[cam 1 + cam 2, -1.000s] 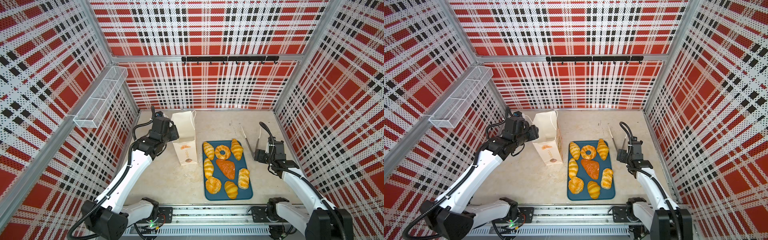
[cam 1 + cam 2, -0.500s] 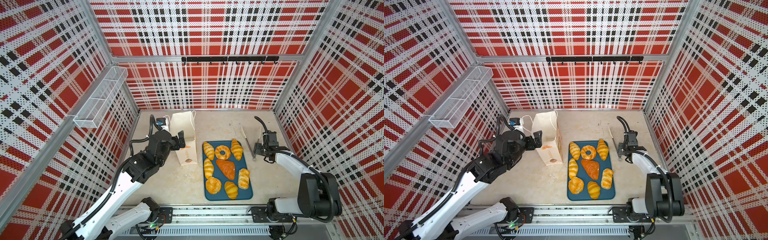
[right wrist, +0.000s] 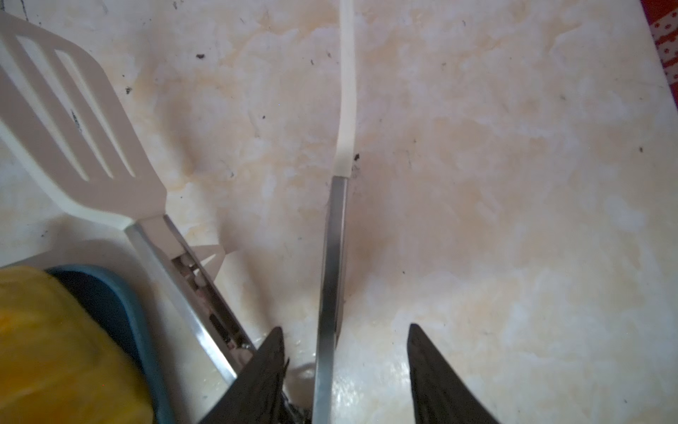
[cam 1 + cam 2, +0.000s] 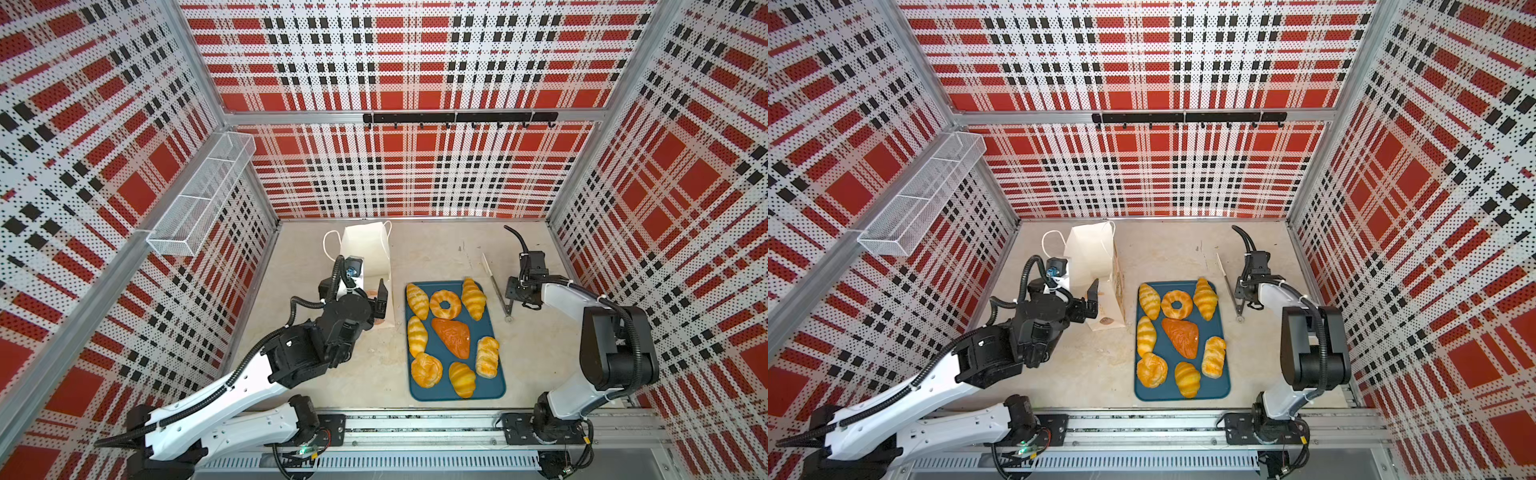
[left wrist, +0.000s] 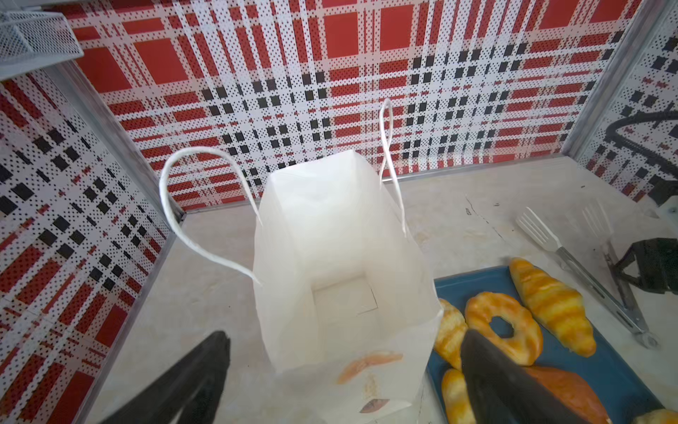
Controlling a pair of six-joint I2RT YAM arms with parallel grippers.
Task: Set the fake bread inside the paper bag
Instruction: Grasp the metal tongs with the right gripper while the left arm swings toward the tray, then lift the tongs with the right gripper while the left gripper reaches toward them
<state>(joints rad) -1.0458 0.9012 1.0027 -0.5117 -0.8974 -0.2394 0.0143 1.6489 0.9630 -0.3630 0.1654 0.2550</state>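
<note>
Toward the back left of the pale, stained surface (image 4: 374,374), the paper bag (image 4: 372,253) stands upright with its long axis vertical and its mouth open to the top. It is white with small orange and brown bread prints low on the front, one cord handle flopping outward and one standing up. Just to its right lies a teal tray (image 4: 490,390), long side running front to back and near edge close to the front rail. It carries the fake bread (image 4: 451,336): eight glossy golden pieces, with striped croissants lying mostly lengthwise, a ring doughnut (image 4: 445,304) at the far end, a round bun (image 4: 427,370) near the front, and a darker triangular loaf in the middle. Only a narrow strip separates bag and tray, while bare surface lies in front of the bag. The left pincer (image 5: 345,334) is spread wide at the bag's near rim, a finger on each side, holding nothing. Metal tongs (image 4: 494,284) lie between the tray and the right wall. The right pincer (image 3: 345,326) is partly open and straddles one tong arm without pinching it.
</note>
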